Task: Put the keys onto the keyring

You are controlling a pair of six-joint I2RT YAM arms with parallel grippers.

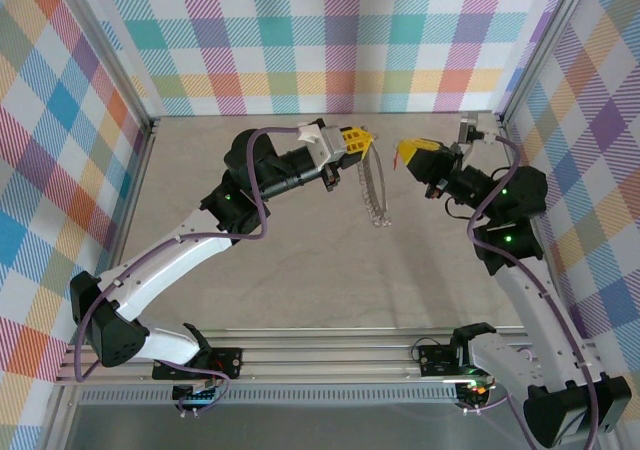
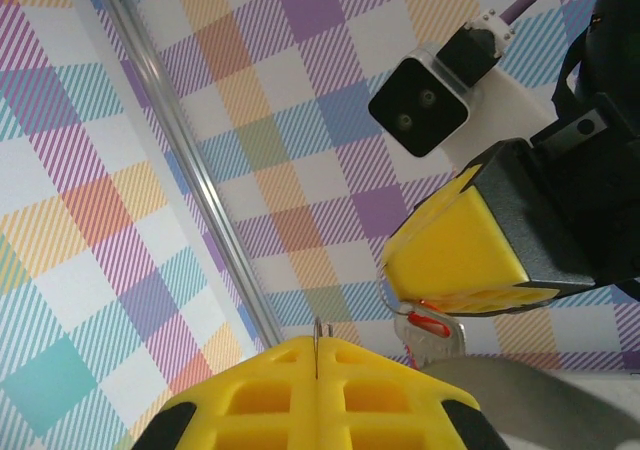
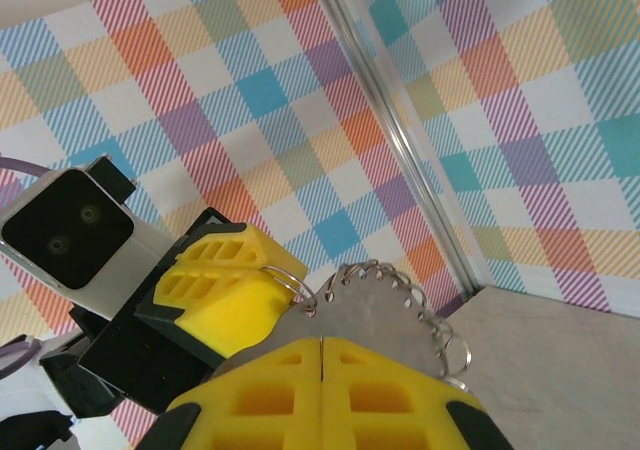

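My left gripper (image 1: 368, 140) is raised over the back of the table, shut on the keyring (image 1: 375, 195), a round silver metal piece with small rings along its edge that hangs down from it. In the left wrist view the yellow fingertips (image 2: 317, 348) pinch a thin metal ring edge (image 2: 317, 328). My right gripper (image 1: 403, 153) faces it a short gap away, shut on the key (image 2: 432, 325), whose silver body and red head poke out below its fingertips. In the right wrist view the keyring (image 3: 420, 290) arcs above my shut right gripper (image 3: 322, 345); the key is hidden there.
The beige table (image 1: 300, 260) is boxed in by checked walls with metal corner posts (image 1: 135, 90). Purple cables (image 1: 250, 170) loop along both arms. An aluminium rail (image 1: 320, 355) runs across the near edge by the arm bases.
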